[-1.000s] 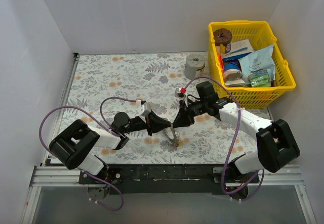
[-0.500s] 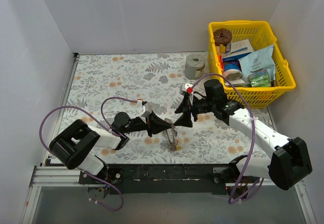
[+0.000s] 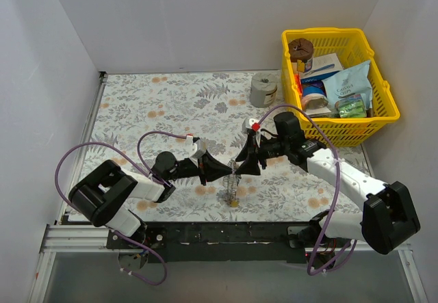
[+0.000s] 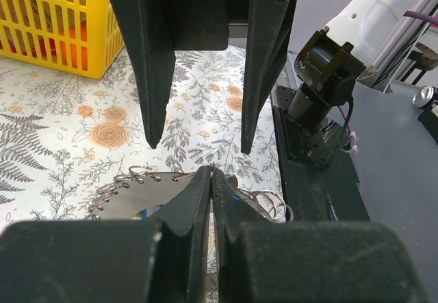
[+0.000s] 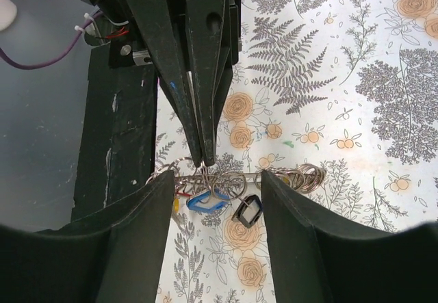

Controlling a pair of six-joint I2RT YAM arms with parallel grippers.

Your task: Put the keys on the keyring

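left arm [image 3: 137, 188], right arm [image 3: 345, 174] — white shells between black joint housings, blocky black shoulder units. purple cable [image 5: 37, 63] looping along each arm. left pincer [image 3: 230, 174], right pincer [image 3: 241, 167]: matte black fingers [image 4: 152, 77], long, flat-sided, tapering to narrow tips. small red tab [image 3: 255, 122] — by right wrist.

I see my left gripper [image 4: 211, 174] pinched on the keyring [image 4: 137, 192]. In its wrist view the ring spreads left of the jaws, and a bunch of small rings [image 4: 265, 202] lies just right of them. My right gripper [image 5: 215, 180] faces it, its jaws spread to either side of the left jaws' tips. The keys [image 5: 205, 202] sit between the right jaws, just under the ring. The basket [image 3: 328, 33] stands well behind the right jaws, a roll [image 3: 263, 89] just beside it, both on the table [image 3: 150, 104].
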